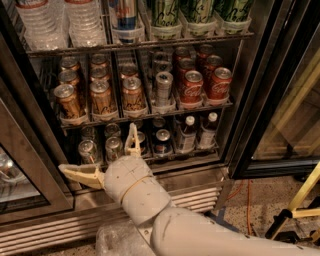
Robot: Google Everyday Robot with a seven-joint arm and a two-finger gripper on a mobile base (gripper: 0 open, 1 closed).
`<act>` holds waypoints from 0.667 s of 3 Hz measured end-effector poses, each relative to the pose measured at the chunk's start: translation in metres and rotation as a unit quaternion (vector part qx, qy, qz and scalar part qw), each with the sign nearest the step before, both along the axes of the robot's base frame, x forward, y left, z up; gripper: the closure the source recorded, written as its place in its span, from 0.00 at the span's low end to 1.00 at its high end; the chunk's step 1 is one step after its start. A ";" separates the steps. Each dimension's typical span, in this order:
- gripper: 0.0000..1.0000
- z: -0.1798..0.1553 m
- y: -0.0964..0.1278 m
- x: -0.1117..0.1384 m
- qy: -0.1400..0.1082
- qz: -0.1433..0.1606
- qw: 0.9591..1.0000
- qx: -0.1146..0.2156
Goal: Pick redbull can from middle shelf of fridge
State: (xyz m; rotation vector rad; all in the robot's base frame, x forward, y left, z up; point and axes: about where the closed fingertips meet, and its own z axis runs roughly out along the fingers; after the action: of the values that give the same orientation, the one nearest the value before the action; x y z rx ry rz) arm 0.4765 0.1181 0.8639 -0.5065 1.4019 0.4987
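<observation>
The redbull can (163, 87) is a slim silver can standing at the front of its lane on the middle shelf (145, 111) of the fridge (245, 100). Bronze cans (101, 97) stand to its left and red cola cans (191, 87) to its right. My gripper (102, 152) is open and empty, with one finger (132, 139) pointing up and the other finger (77, 173) pointing left. It is low in front of the bottom shelf, below and left of the redbull can. The white arm (165, 220) fills the lower middle.
The top rack holds water bottles (65, 20) and green cans (200, 12). The bottom rack holds dark cans (162, 140) and small bottles (187, 132). A dark door frame (260, 100) stands at right, a glass door (20, 165) at left, a yellow pole (305, 195) at lower right.
</observation>
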 end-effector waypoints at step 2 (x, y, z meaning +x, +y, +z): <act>0.00 -0.024 -0.024 0.019 -0.009 -0.097 0.995 -0.028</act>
State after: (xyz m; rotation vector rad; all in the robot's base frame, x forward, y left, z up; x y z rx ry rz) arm 0.4958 0.0946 0.8397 -0.4138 1.4348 0.2987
